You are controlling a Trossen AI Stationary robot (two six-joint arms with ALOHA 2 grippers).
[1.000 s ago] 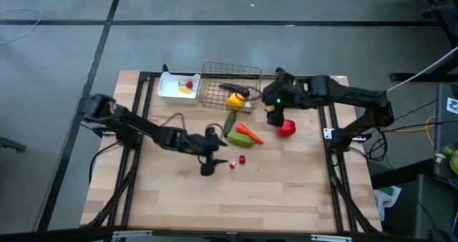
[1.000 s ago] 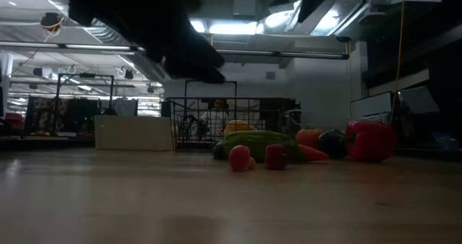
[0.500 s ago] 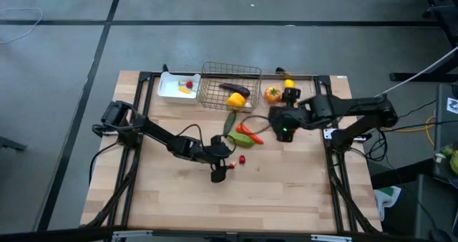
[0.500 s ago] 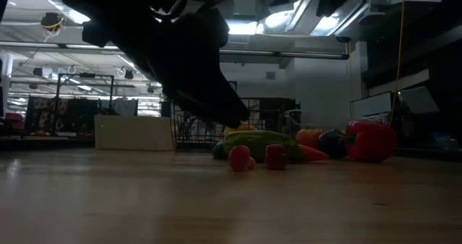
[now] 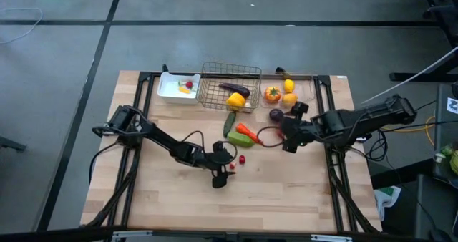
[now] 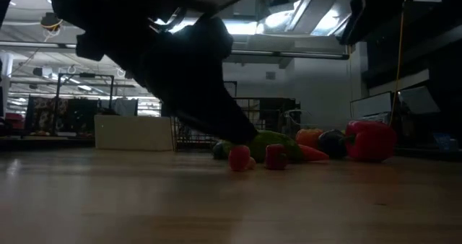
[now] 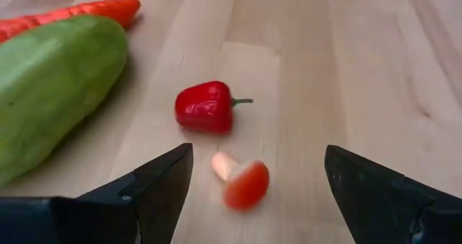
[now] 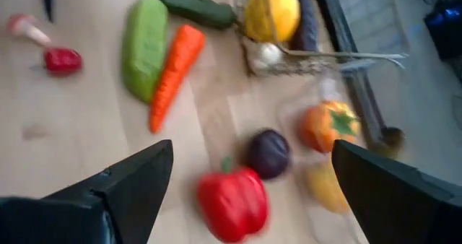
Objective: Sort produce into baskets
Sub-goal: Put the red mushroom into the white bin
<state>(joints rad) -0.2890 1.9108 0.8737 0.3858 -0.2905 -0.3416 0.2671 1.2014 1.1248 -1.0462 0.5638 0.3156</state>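
Observation:
My left gripper point(image 5: 223, 172) is open and low over the table, its fingers standing either side of a tiny red-and-cream piece point(image 7: 242, 183) without touching it. A small red pepper piece point(image 7: 206, 107) lies just beyond. The green cucumber point(image 5: 230, 122) and carrot point(image 5: 248, 133) lie on the table past them. My right gripper point(image 5: 287, 137) is open and empty above the big red pepper point(image 8: 232, 201), with the purple onion point(image 8: 268, 151) next to it. The wire-mesh basket point(image 5: 215, 76) holds an eggplant point(image 5: 236, 89) and a yellow pepper point(image 5: 235, 99).
The white tray point(image 5: 169, 92) at the far left holds a lemon piece and a red piece. The clear bin point(image 5: 300, 81) at the far right holds orange and yellow fruits point(image 5: 273, 94). A dark green vegetable point(image 8: 193, 8) lies by the wire basket. Bare wood lies toward the near edge.
My left gripper has gone toward the table's near edge and down, ending over the tiny red pieces. My right gripper has drawn back from the far bins toward the near edge, passing over the big red pepper. The produce has stayed where it was.

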